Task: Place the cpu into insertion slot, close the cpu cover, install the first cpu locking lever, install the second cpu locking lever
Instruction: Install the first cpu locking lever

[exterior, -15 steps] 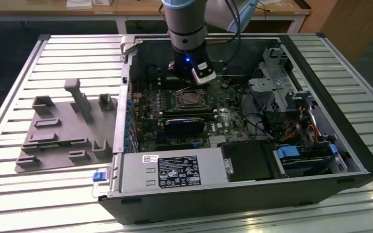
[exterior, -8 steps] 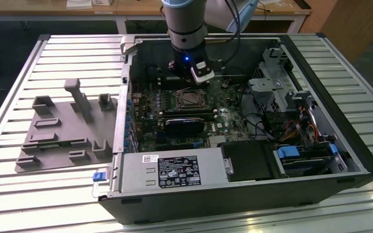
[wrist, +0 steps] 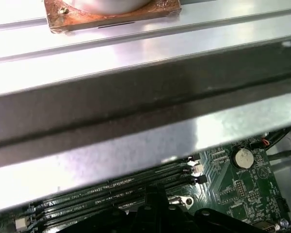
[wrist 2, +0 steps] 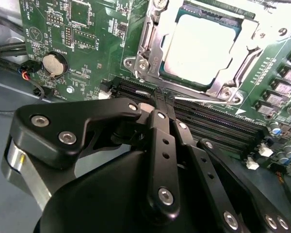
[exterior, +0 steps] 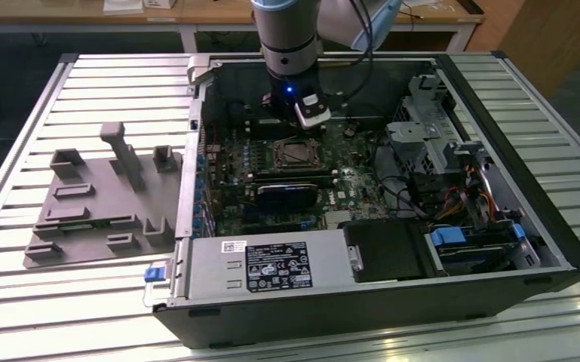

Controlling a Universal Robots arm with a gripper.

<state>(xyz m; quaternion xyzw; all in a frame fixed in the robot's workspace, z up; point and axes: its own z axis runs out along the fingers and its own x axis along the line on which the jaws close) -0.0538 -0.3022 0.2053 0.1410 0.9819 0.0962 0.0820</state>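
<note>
1. here, gripper (wrist 2: 161, 97): black linkage fingers drawn together at the tips, nothing visible between them; poised over the memory slots (wrist 2: 213, 128), just beside the socket's near edge.
2. cpu (wrist 2: 199, 46): silver-grey top, seated flat in the insertion slot (exterior: 295, 153) on the green motherboard (wrist 2: 87, 34).
3. cpu cover (wrist 2: 154, 39): silvery frame lowered over the cpu, with the chip showing through its window.
4. locking lever (wrist 2: 203, 100): thin bright rod along the cover edge nearest the gripper; latched or not, cannot tell.
5. coin battery (wrist 2: 52, 64): on the board, apart from the socket.
6. arm (exterior: 287, 45): reaches down into the open computer case (exterior: 370, 317).
7. grey fixture tray (exterior: 99, 204): on the slatted table (exterior: 28, 317), at the exterior view's left.
</note>
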